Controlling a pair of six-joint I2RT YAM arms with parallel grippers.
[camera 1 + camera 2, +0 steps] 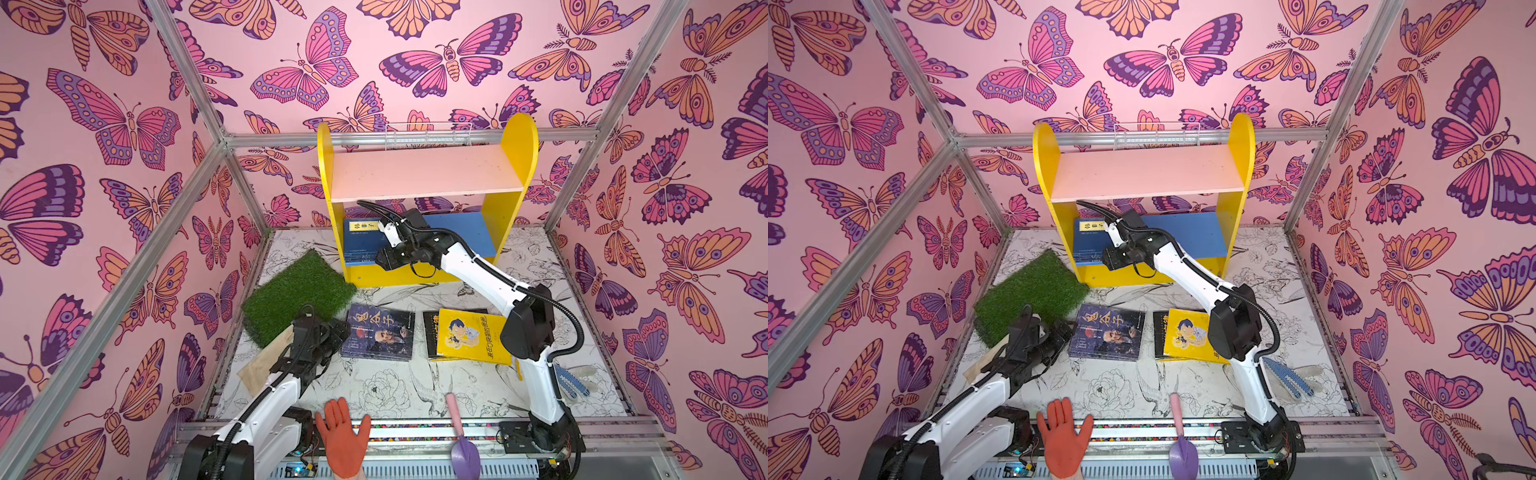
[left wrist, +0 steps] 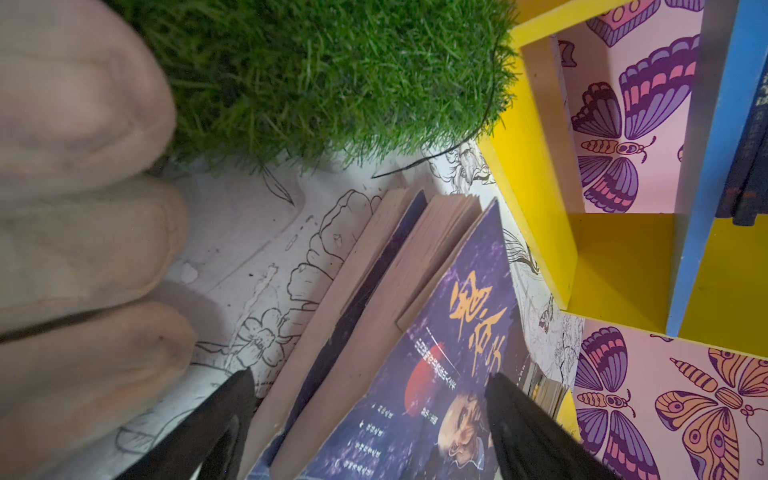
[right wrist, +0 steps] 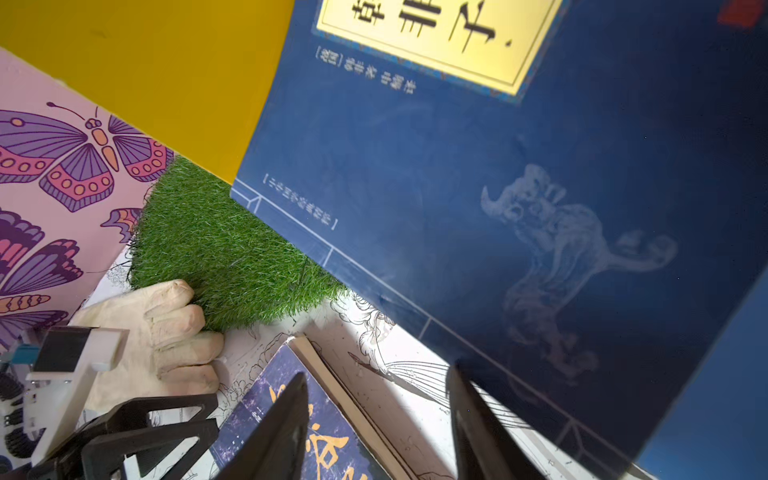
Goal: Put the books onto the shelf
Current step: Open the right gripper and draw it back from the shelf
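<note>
The shelf [image 1: 517, 166] stands at the back, with yellow sides, a pink upper board [image 1: 424, 170] and a blue lower board [image 1: 461, 232]. A navy book [image 1: 361, 243] [image 3: 457, 187] with a yellow label lies on the left of the lower board. My right gripper [image 1: 380, 257] [image 3: 378, 374] is open at that book's front edge, with nothing between its fingers. On the table, dark portrait books [image 1: 380, 332] [image 2: 436, 374] lie stacked. My left gripper [image 1: 338, 332] [image 2: 374, 386] stands open over their left edge. A yellow cartoon book [image 1: 473, 336] rests on a black one [image 1: 430, 328].
A green grass mat [image 1: 299, 295] lies left of the shelf, with a beige glove [image 1: 266, 361] beside it. An orange glove [image 1: 343, 436] and a purple trowel [image 1: 463, 449] sit at the front edge, a blue-dotted glove [image 1: 573, 380] at the right. A white wire rack [image 1: 428, 135] hangs behind the shelf.
</note>
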